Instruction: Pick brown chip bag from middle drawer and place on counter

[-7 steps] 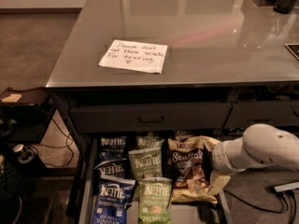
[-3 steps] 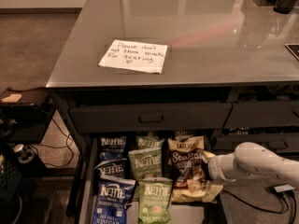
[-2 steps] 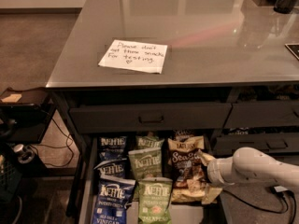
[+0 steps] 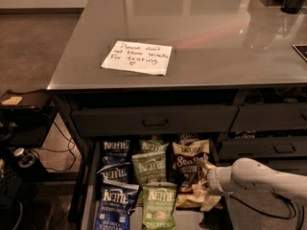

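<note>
Under the grey counter surface, the gripper sits against the right edge of the brown chip bag, which lies in the open middle drawer. It is open and has no hold yet. A grasp on that crumpled edge may slip, or the lift may drag the green bag to its left.

The pincer sits at the right edge of the dark brown crinkly chip bag, whose white script reads "Sea S…". Left of the pincer, blue bags and green bags say "Kettle". Well beyond it, the white paper note on the glossy grey counter reads "Please don't eat these snacks, for testing".
</note>
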Robot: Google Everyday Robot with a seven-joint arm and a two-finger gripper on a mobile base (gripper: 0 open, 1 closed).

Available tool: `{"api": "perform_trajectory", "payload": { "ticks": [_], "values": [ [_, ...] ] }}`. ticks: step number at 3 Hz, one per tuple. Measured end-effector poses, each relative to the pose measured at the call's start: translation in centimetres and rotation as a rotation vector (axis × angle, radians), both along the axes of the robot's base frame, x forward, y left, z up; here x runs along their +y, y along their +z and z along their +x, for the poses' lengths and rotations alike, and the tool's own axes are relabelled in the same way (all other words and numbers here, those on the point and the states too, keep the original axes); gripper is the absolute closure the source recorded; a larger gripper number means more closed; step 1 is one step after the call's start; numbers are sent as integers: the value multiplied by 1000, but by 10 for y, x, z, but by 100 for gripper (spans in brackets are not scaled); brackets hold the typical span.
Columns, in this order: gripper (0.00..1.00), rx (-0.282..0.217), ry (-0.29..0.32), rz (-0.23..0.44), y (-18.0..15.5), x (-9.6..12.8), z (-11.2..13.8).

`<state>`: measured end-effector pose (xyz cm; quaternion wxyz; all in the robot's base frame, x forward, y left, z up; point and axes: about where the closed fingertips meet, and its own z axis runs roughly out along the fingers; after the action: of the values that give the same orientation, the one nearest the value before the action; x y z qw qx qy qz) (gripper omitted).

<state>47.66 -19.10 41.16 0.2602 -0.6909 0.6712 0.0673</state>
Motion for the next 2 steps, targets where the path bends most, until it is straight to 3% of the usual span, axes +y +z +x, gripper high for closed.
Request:
{"api": "perform_trajectory", "payload": {
  "ticks": [2],
  "values": [
    [0,-10,19,45,-32,20,13]
  ]
}}
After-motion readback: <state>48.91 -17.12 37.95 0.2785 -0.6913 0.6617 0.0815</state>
